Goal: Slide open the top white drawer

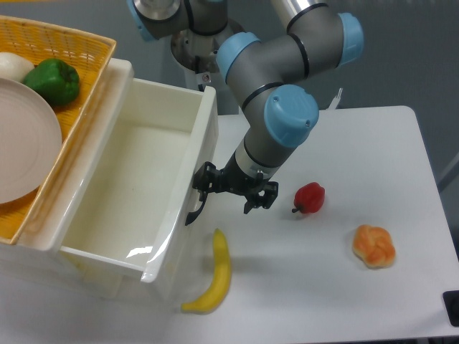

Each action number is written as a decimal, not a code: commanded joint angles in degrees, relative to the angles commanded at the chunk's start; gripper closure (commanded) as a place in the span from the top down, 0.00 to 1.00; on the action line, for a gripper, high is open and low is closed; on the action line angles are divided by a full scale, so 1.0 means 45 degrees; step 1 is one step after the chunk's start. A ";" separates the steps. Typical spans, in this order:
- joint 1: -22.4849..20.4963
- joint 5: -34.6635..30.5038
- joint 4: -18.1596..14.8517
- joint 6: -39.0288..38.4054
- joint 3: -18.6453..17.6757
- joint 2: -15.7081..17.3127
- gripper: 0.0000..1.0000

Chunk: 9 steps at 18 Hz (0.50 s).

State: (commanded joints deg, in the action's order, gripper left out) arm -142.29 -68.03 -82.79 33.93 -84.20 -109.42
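Gripper (pixel 226 188) spread, one finger hooked by the curved black handle (pixel 195 209) of the glossy cream-white top drawer (pixel 176 208) (well open). Risk: overpull dislodges drawer, hits yellow banana (pixel 213 276).

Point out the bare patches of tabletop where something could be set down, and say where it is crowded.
Free: the far right of the table, beyond the red pepper, and the near strip between the banana and the orange pastry. Crowded: by the top white drawer, where the tool sits at its black handle.
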 joint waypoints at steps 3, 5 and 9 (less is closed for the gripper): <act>-0.0078 0.0157 -0.0020 0.0000 -0.0019 0.0000 1.00; -0.0098 0.0235 -0.0039 0.0020 -0.0039 0.0000 1.00; -0.0098 0.0372 0.0000 0.0058 -0.0253 0.0000 1.00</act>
State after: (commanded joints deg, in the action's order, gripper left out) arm -142.73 -66.36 -82.79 34.19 -85.34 -109.42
